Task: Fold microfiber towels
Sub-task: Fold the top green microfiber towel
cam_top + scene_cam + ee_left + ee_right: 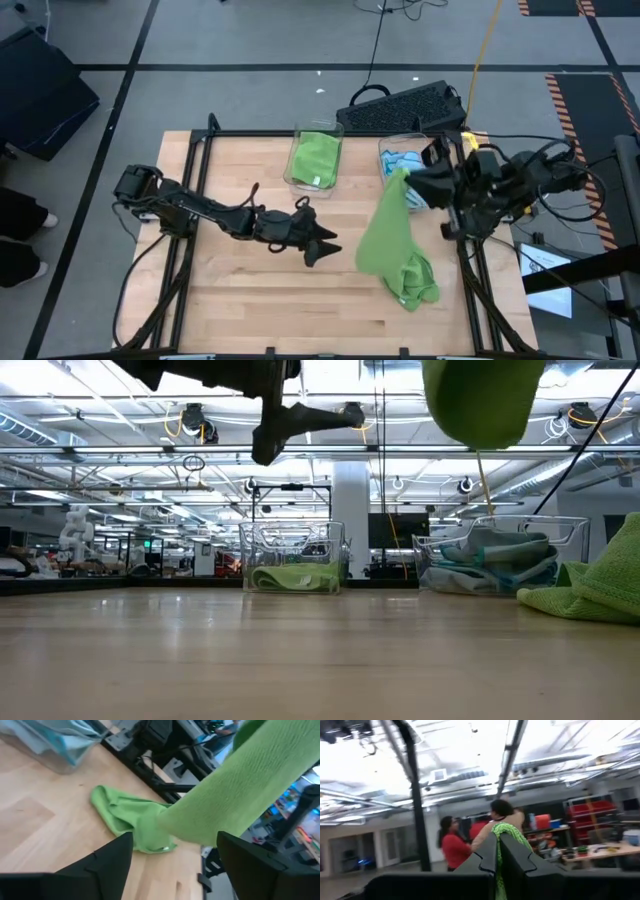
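Our right gripper (408, 178) is pinched together on one corner of a lime green towel (385, 235), holding it up so the cloth hangs in a long drape with its lower end free in the air and another green towel bunched on the table (250, 300) near the right edge. Our left gripper (322, 246) hovers above the middle of the table with its fingers (107, 857) spread apart and nothing between them, just beside the hanging cloth. Behind, one clear bin (316, 160) holds a folded green towel and a second bin (400, 160) holds light blue towels (408, 163). We judge the main risk to be a bad second grasp: the towel hangs narrow and gathered, so our left gripper may close on a fold in the middle instead of a free corner, and the cloth would then spread twisted, not flat. The single pinch could also slip if we pull sideways, dropping the towel into a heap. The bunched towel lies close to the table edge, so dragging it outward could send it over the side.
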